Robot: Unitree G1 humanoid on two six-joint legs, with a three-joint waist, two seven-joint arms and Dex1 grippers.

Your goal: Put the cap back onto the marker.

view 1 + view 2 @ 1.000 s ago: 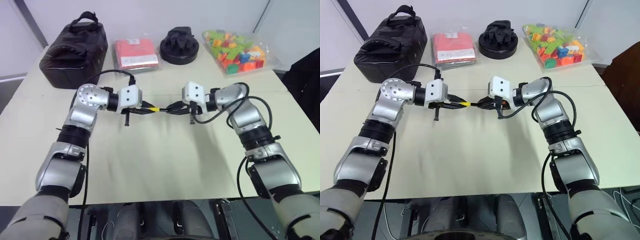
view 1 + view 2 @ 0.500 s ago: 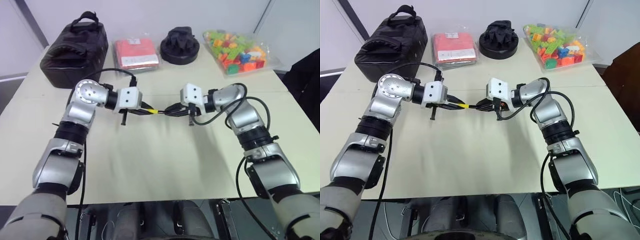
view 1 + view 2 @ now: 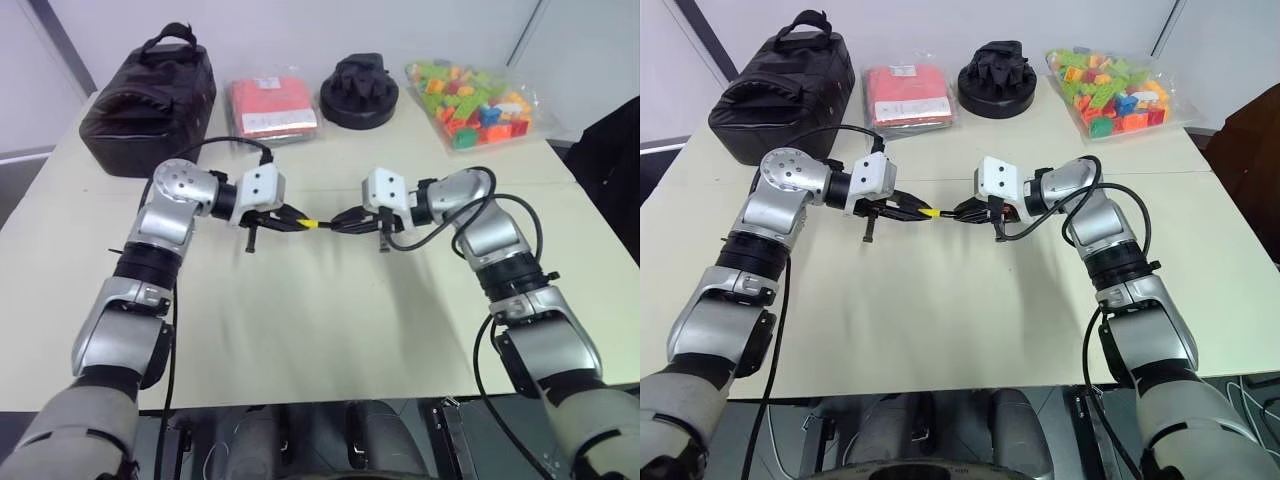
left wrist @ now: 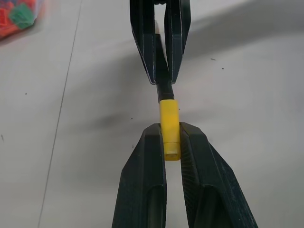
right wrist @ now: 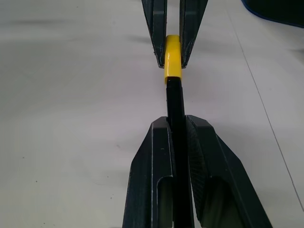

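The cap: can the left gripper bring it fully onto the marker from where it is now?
Probably yes. The left gripper is shut on the cap, already in line with the marker in the right gripper; nothing stands between them.

Pale table (image 3: pixel 330 330) bears black bag (image 3: pixel 148 95); red packet (image 3: pixel 271 107); bricks (image 3: pixel 470 100).
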